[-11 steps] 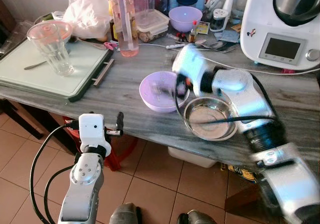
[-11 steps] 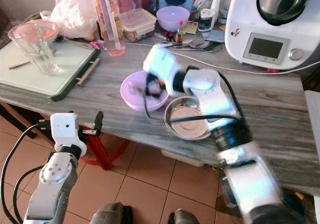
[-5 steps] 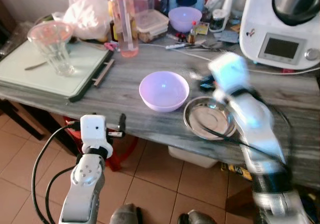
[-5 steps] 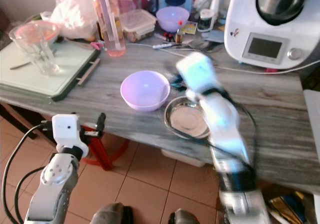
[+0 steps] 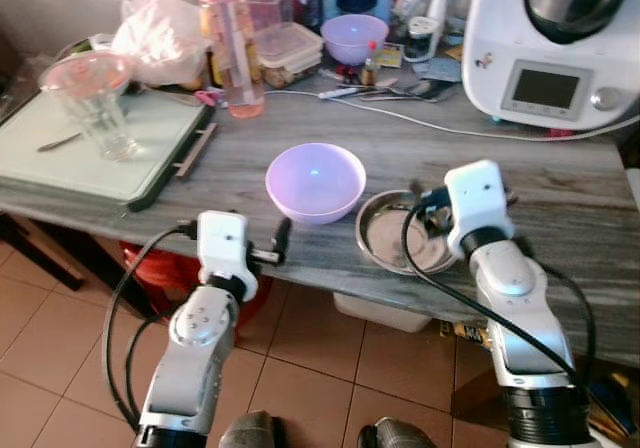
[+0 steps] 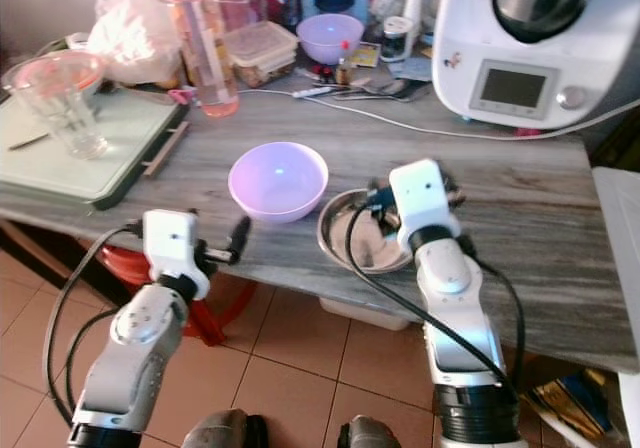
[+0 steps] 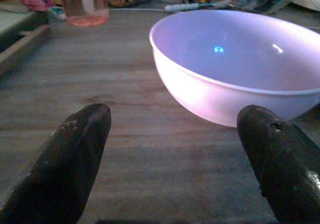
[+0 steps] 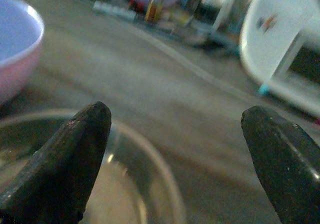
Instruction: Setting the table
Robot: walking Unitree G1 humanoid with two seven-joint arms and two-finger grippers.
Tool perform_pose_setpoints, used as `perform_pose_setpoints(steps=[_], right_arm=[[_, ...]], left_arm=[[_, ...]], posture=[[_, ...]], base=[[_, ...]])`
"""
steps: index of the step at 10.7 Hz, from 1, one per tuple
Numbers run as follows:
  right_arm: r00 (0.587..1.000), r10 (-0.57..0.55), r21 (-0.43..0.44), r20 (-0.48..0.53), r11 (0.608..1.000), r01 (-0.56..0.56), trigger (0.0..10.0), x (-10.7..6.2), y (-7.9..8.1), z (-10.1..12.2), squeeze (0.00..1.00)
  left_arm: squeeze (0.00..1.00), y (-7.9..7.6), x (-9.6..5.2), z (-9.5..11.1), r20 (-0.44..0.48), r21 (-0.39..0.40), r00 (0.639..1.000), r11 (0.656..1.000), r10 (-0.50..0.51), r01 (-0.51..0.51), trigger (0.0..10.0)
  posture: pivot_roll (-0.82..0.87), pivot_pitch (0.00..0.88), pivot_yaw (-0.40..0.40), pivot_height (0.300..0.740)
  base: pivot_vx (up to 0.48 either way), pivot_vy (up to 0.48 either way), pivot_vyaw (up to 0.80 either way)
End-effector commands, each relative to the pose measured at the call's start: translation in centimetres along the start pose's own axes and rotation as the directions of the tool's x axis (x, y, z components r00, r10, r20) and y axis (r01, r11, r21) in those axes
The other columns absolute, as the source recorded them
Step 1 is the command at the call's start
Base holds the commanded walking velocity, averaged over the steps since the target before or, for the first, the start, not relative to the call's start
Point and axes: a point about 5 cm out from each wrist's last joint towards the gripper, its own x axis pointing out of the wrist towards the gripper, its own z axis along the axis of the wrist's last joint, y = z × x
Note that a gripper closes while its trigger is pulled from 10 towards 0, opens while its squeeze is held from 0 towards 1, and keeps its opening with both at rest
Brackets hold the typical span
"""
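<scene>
While the left fingers (image 7: pixel 80 149) spread before the lilac bowl (image 5: pixel 314 180), the right fingers (image 8: pixel 80 149) spread above the steel bowl (image 5: pixel 392 238).

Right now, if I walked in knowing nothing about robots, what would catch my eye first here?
Probably the lilac bowl in the middle of the grey table, with a steel bowl right beside it. Two silver arms reach in from below: the left gripper open before the lilac bowl, the right gripper open over the steel bowl. A big white kitchen machine stands at the back right.
</scene>
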Motion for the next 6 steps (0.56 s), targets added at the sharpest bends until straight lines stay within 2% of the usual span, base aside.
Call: perform_pose_setpoints(steps=[1,4,6], right_arm=[[1.000,0.014,0.022,-0.027,1.000,-0.014,10.0,0.0,0.1,-0.2,0.98],[0.991,0.106,0.050,-0.080,0.994,-0.102,10.0,0.1,1.6,-0.6,0.95],[0.967,0.224,0.068,-0.118,0.974,-0.217,10.0,0.3,3.0,-0.8,0.91]], left_arm=[[0.00,0.2,0.1,-0.2,-0.016,-0.004,1.000,1.000,0.000,0.000,10.0],[0.00,-0.1,1.0,0.2,-0.010,-0.004,1.000,1.000,-0.014,0.014,10.0],[0.00,0.8,0.5,0.0,-0.019,0.010,1.000,1.000,0.011,-0.011,10.0]], posture=[[0.00,0.094,0.070,0.740],[0.00,0.098,0.068,0.740],[0.01,0.100,0.072,0.740]], base=[[0.000,0.000,0.00],[0.000,0.000,0.00],[0.000,0.000,0.00]])
